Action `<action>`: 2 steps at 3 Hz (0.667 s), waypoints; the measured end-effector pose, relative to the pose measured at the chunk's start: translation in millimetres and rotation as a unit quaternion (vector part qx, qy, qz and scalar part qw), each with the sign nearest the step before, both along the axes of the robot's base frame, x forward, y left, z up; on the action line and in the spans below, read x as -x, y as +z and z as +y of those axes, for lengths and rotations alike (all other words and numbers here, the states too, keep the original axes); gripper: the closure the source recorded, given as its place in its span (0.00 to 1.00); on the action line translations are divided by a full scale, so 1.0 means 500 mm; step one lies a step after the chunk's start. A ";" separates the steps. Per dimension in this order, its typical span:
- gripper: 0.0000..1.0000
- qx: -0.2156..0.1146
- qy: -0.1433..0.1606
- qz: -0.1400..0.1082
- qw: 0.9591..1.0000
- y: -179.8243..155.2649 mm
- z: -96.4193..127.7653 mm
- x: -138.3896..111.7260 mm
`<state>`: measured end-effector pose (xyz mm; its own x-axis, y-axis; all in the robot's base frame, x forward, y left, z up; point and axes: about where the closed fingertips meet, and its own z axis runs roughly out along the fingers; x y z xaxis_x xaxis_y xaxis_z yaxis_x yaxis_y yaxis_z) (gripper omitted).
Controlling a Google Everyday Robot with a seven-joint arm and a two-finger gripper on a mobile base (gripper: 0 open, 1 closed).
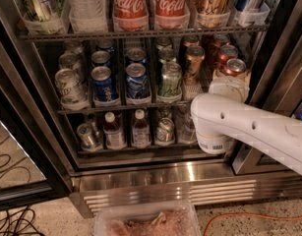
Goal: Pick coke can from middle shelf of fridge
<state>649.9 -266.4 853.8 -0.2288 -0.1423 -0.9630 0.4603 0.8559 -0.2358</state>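
Inside the open fridge (155, 173), the middle shelf (135, 103) holds rows of small cans. Red coke cans stand in the rightmost row, the front one (234, 67) showing its silver top, with two more behind it (227, 53). My white arm (249, 127) reaches in from the right and crosses the shelf's right end. My gripper (230, 86) sits just below and in front of the front coke can, seen as a white housing with tan fingers. The arm hides the lower part of that can.
A bronze can (194, 63), green cans (170, 80) and blue cans (136, 80) fill the other rows. Coca-Cola cans (130, 4) stand on the rack above, small capped bottles (140, 129) below. A plastic tub (145, 220) and cables (13, 220) lie on the floor.
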 end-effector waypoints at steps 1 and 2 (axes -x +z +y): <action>1.00 0.005 0.006 -0.011 1.000 0.032 0.004 0.008; 1.00 0.008 0.027 -0.031 0.999 0.117 0.013 0.038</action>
